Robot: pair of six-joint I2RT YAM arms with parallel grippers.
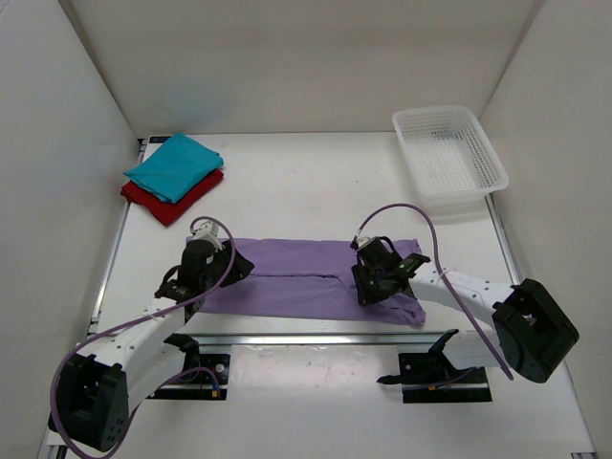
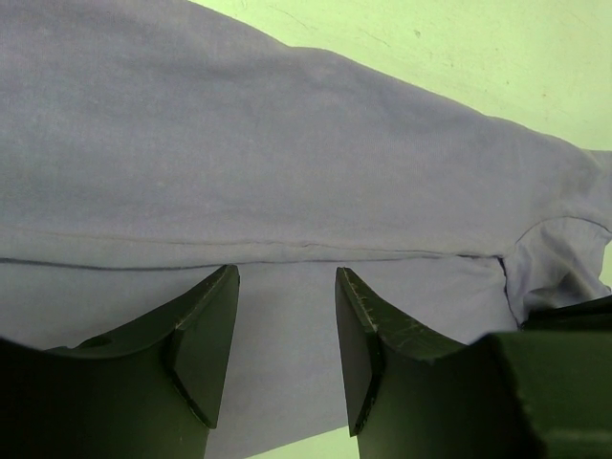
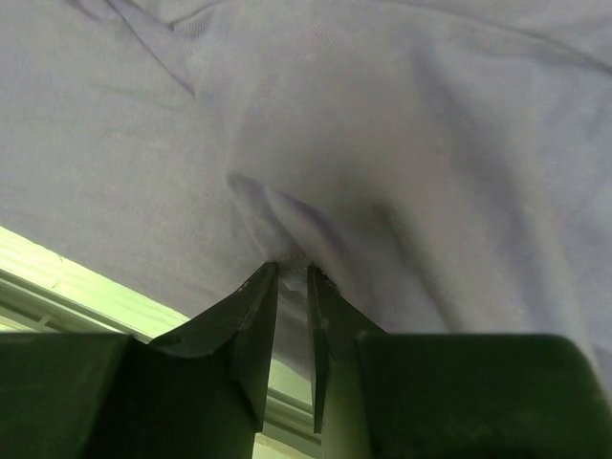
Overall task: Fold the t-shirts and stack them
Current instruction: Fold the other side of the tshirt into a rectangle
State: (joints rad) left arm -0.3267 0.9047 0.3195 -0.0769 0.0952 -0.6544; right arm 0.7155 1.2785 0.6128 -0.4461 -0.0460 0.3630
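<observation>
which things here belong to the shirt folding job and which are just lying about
Part of the job:
- purple shirt, spread out between the two arms
- teal shirt, folded, lying on the red one
- red shirt, folded, bottom of that stack

Just lying about:
- white basket, far right corner, nothing in it

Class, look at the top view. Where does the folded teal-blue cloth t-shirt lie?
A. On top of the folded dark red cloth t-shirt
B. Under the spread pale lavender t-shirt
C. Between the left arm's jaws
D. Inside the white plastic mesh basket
A: the top view shows the folded teal-blue cloth t-shirt resting on the folded dark red cloth t-shirt at the far left, away from both arms.
</observation>
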